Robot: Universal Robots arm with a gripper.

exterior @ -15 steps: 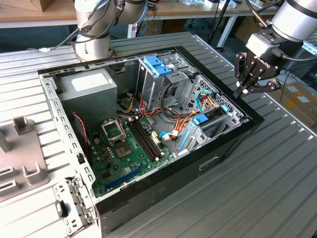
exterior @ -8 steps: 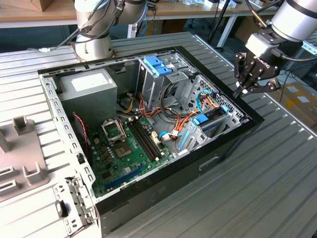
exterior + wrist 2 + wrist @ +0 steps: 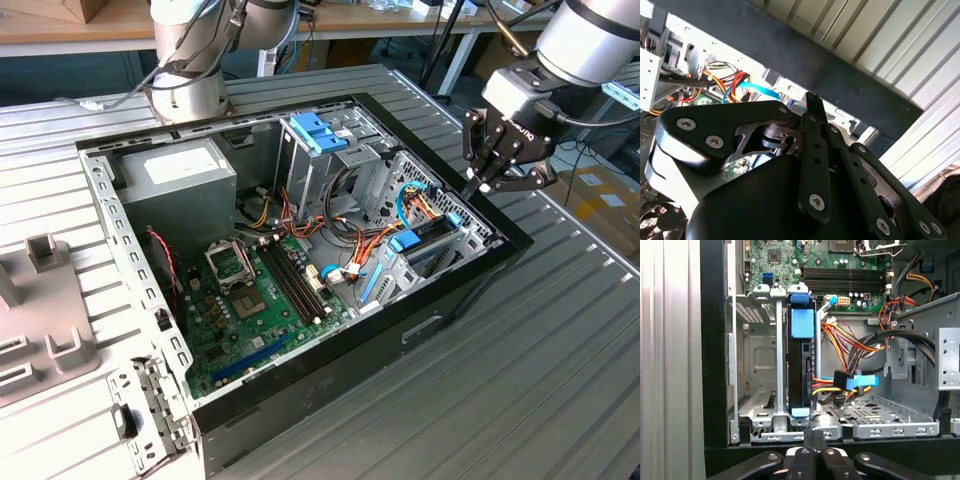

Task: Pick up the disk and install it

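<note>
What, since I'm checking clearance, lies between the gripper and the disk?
In the first wrist view, the drive bay's metal rim lies between the gripper and the seated disk.

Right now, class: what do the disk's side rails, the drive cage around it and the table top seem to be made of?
The disk stands edge-on in its bay; its rails look like light-blue plastic, matte and evenly coloured.

The drive cage looks like bare sheet steel: dull grey, folded edges, punched holes.

The table top seems to be ribbed grey metal, perhaps aluminium, with a soft sheen.

The tool is black, probably anodised metal.

The white lettering on the pincer (image 3: 487, 172) reads ROBOTIQ.
</note>
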